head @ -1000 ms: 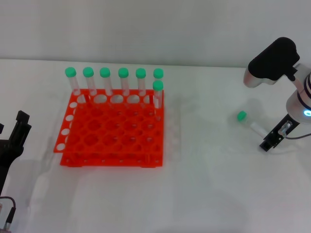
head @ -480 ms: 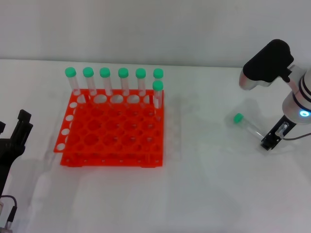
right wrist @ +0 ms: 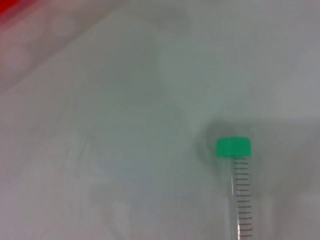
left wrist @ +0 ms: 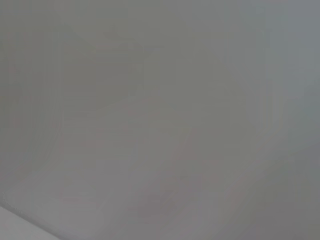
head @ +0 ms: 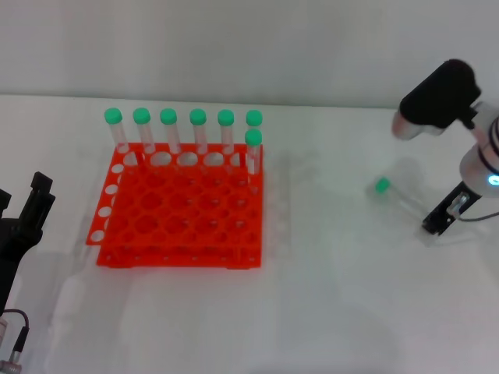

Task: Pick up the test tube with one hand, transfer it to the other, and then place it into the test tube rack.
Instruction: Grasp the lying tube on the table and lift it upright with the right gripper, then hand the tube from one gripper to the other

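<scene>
Head view shows the test tube rack point(head: 181, 206) sitting left of centre on the white table point(head: 327, 296), with seven green-capped tubes point(head: 184, 134) standing upright along its far row and far right corner. A wide bare stretch of table lies between the rack's right edge and the right arm, and more open surface runs along the near side.

The test tube point(head: 399, 196) is at the far right, well apart from the rack, its green cap pointing toward the rack and its clear body running back to the right gripper point(head: 439, 221), which holds it by the tapered end with the jaws narrowed on it. The tube appears lifted off the table, tilted, with a faint shadow beneath. The right wrist view shows the same tube point(right wrist: 237, 186) from behind, cap farthest from the camera, graduation marks along its side, and a blurred red corner of the rack point(right wrist: 20, 12) far off.

The left gripper point(head: 25, 220) sits parked at the table's left edge, just beside the rack's left side; its fingers are apart. The left wrist view shows only a plain grey surface.

Compared with half a second ago, the right arm and the tube are in about the same place; the rack and left arm are unchanged.
</scene>
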`<state>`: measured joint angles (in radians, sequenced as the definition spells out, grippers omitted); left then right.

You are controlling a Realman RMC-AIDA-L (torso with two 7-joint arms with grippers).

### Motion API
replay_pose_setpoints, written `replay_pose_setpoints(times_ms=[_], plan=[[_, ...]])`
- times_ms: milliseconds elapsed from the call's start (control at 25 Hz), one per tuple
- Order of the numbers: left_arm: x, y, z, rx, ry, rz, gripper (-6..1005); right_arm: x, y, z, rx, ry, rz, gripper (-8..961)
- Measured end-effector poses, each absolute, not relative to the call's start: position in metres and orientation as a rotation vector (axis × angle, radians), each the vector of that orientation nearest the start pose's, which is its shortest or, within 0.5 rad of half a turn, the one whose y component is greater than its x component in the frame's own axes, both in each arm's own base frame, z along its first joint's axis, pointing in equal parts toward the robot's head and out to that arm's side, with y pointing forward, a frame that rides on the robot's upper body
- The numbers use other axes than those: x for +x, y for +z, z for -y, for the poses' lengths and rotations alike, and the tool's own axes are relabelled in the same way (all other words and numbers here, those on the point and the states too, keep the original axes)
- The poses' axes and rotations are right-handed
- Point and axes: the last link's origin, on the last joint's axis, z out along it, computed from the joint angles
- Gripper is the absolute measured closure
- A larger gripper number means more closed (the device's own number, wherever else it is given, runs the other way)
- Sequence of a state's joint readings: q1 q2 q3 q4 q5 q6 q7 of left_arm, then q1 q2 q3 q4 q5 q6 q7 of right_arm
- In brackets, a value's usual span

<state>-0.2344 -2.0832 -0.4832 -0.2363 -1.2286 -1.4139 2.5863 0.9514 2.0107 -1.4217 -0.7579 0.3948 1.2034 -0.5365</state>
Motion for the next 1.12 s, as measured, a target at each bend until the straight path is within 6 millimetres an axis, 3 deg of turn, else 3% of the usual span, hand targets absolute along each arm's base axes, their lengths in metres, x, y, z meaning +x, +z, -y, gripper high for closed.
replay_pose_setpoints(times_ms=[280, 600, 840, 960, 1120], plan=[[-0.345, -0.011, -0.253, -1.338, -1.141, 0.878, 134, 0.207, 0.027, -0.43, -2.352, -0.361, -0.868, 759], [-0.327, -0.012, -0.252, -1.41, -1.216, 0.795, 136, 0.267, 0.072, -0.386, -2.295, 0.322, -0.924, 755], [-0.297, -0.024, -0.253, -1.598, -1.316, 0.702, 137, 0.305, 0.06, -0.345, -2.202, 0.744, -0.786, 752], [-0.278, -0.037, -0.255, -1.745, -1.359, 0.652, 137, 0.316, 0.036, -0.331, -2.199, 0.817, -0.734, 750], [-0.248, -0.057, -0.257, -1.969, -1.416, 0.565, 138, 0.314, 0.004, -0.312, -2.265, 0.832, -0.505, 748]])
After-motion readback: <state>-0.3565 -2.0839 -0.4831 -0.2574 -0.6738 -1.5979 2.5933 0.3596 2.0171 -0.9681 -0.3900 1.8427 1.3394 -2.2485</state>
